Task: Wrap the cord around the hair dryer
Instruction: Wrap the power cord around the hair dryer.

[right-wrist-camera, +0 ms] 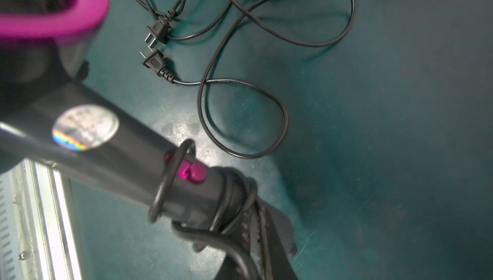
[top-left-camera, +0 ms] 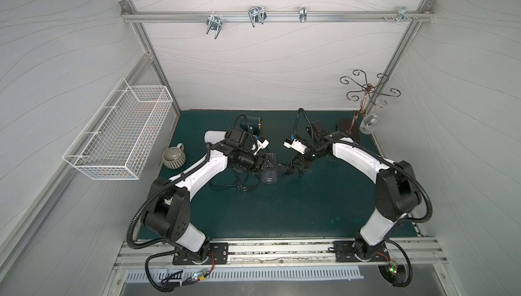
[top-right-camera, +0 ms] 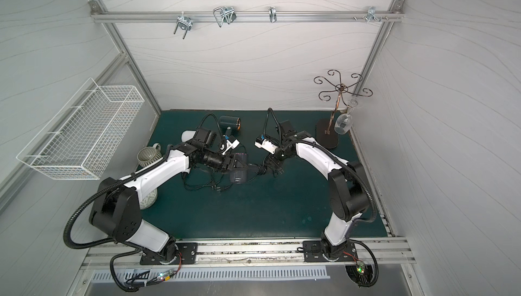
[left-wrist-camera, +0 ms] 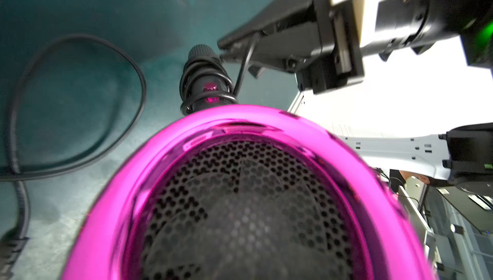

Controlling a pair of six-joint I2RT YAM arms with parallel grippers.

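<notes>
Top views both show, over the middle of the mat point(top-left-camera: 282, 210), the hair dryer point(top-left-camera: 269, 169) clamped by its barrel in the left gripper point(top-left-camera: 264, 165), handle lying left-right with its butt pointing right, where the right gripper point(left-wrist-camera: 226, 50) pinches the cord point(left-wrist-camera: 202, 78) between nearly closed jaws: several turns wound, much slack apparently left.

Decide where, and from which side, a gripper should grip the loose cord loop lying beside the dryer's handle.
Probably best: pinch the cord loop at its outer bend, coming straight down from above, jaws across the strand. It lies flat on the mat, clear of other strands there.
</notes>
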